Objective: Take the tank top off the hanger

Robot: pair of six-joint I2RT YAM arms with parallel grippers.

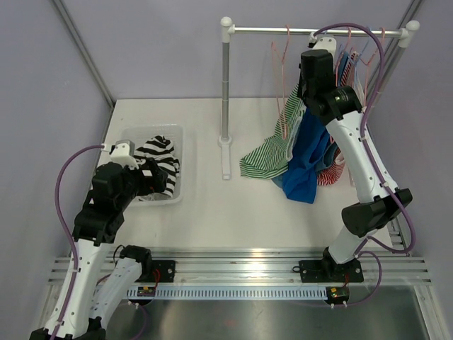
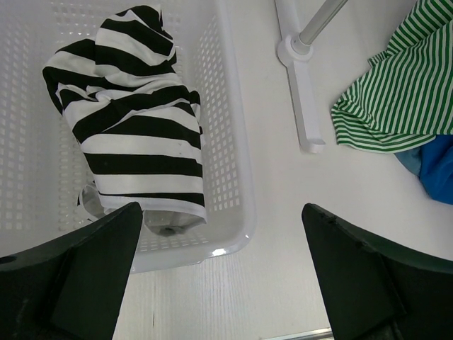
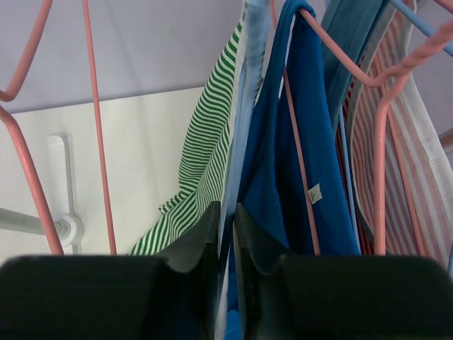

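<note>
A clothes rail (image 1: 311, 30) at the back right carries pink hangers with several tank tops: green-striped (image 1: 265, 157), solid blue (image 1: 308, 159), red-striped (image 1: 331, 173). In the right wrist view the green-striped top (image 3: 205, 142) hangs left of the blue one (image 3: 297, 163), which sits on a pink hanger (image 3: 340, 64). My right gripper (image 3: 226, 216), up among the hangers (image 1: 308, 95), is shut on a thin light-blue fabric edge (image 3: 251, 78) between those two tops. My left gripper (image 2: 221, 209) is open and empty over the basket's near right corner (image 1: 152, 177).
A white perforated basket (image 1: 177, 134) at the left holds a black-and-white striped garment (image 2: 134, 120). The rail's left post (image 1: 225, 92) and its foot (image 2: 303, 106) stand mid-table. An empty pink hanger (image 3: 95, 120) hangs left of the garments.
</note>
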